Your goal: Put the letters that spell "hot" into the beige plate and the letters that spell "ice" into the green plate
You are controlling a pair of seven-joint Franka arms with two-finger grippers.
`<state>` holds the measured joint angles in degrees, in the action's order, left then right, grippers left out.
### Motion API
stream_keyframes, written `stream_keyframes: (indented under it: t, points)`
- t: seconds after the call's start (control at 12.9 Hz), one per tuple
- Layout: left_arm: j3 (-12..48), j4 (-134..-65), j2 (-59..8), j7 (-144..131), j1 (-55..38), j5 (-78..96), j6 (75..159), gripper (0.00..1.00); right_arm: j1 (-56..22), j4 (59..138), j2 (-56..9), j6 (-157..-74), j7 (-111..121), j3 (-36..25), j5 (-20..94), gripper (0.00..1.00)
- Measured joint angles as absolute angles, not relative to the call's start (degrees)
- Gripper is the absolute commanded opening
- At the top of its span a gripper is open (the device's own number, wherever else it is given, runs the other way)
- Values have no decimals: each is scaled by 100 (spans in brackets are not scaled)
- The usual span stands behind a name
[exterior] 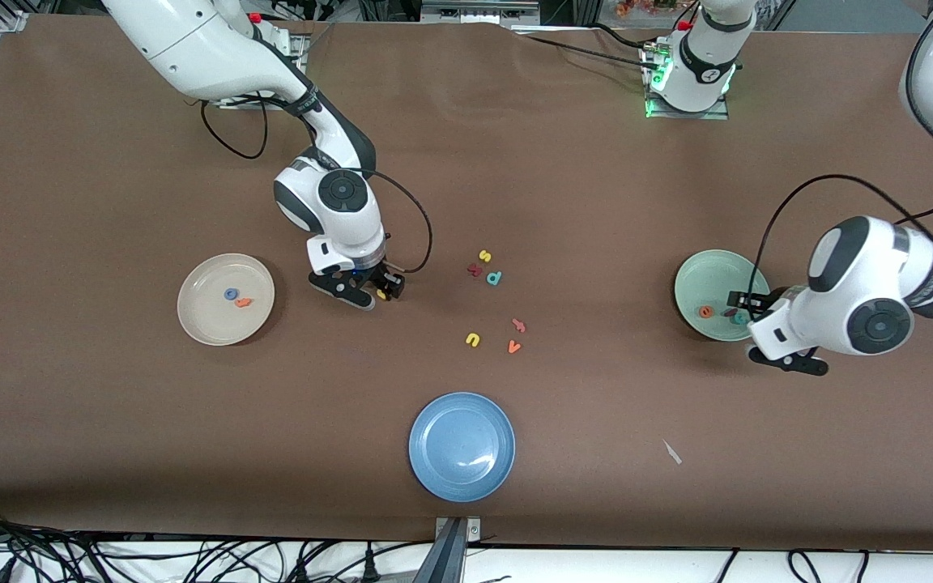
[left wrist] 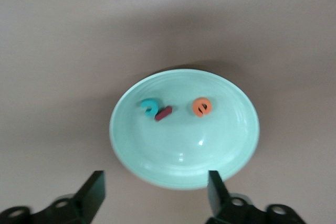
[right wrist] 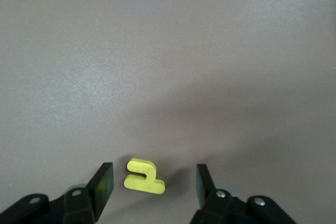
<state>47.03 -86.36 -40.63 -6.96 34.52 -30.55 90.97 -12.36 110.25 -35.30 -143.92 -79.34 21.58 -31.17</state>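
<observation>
Three letters are lying in the green plate [left wrist: 231, 150]: the teal c [left wrist: 149, 107], the maroon i [left wrist: 163, 113] touching it, and the orange e [left wrist: 202, 106] a little apart. The left gripper [left wrist: 156, 192] is hanging over that plate, fingers apart and holding nothing. The right gripper [right wrist: 153, 184] is standing low over the table, fingers spread around the yellow h [right wrist: 144, 176], not clamping it. The blue o [exterior: 231, 294] and orange t [exterior: 243, 302] are sitting in the beige plate [exterior: 199, 312].
</observation>
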Motion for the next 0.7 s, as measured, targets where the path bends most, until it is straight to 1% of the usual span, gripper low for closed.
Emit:
stream_keyframes:
  t: [0.16,0.47,0.62,0.7]
  points:
    - [4871,-7960,-3936,-692,3344,-2940,8385,99,-1238,11025,-3562,-14392,-7947,2158,-3118,72]
    - [4870,-6823,-3895,-670,2691,-2874,7255,99,-1256,11019,-3634,-14392,-8041,2158,-3136,71]
    - [4726,-6357,-3894,-672,2247,-2874,6915,99,-1279,11017,-3659,-14396,-8078,2158,-3162,69]
    - [4520,-6131,-3895,-672,1962,-2871,6786,99,-1291,11017,-3668,-14404,-8096,2158,-3165,65]
